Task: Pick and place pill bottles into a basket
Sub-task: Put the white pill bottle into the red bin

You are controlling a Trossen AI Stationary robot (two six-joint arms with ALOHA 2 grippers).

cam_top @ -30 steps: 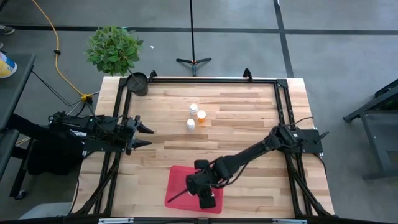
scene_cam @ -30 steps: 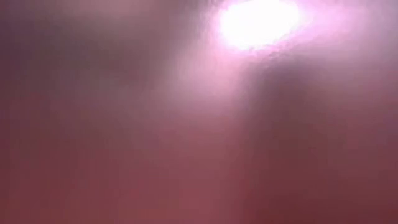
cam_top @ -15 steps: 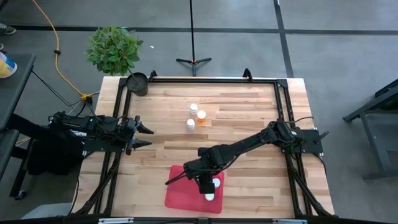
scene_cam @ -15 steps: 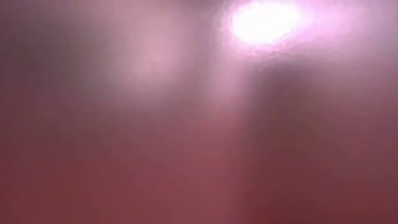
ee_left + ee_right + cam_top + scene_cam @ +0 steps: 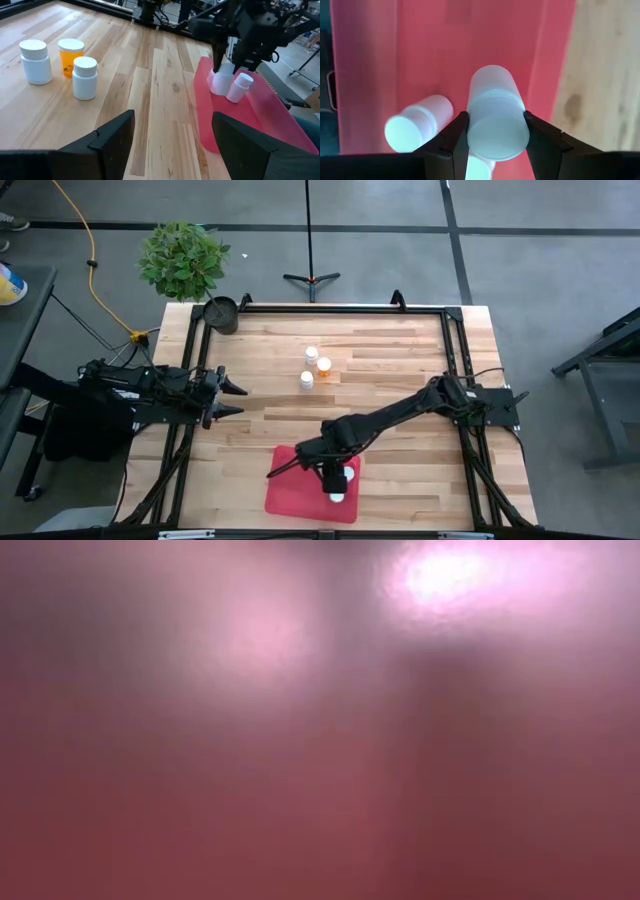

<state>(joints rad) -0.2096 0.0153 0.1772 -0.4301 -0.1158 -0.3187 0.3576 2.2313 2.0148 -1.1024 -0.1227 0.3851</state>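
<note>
The red basket (image 5: 300,485) lies at the table's near edge. My right gripper (image 5: 345,476) hangs over it, fingers pointing down, shut on a white pill bottle (image 5: 496,125). A second white bottle (image 5: 417,127) stands upright on the basket floor beside it, and also shows in the left wrist view (image 5: 240,86). Three more bottles stand on their bases mid-table: two white (image 5: 35,61) (image 5: 85,77) and one orange (image 5: 70,56). My left gripper (image 5: 238,398) is open and empty at the table's left edge. The low view shows only a red blur. My right gripper pinches the bottle's round cap (image 5: 516,131) between its two fingers, one on each side. The fingers come from above, pointing down. The bottle stands about upright below them (image 5: 220,82). I cannot tell whether its bottom rests on the basket floor.
A small dark pot (image 5: 221,313) with a green plant behind it stands at the far left corner. A black frame (image 5: 330,310) runs round the table's edges. Bare wood lies between the standing bottles and the basket.
My right gripper has gone a little toward the table's far edge over the basket. Two white bottles that it covered before now show beside it. In the last half second it has moved a little.
</note>
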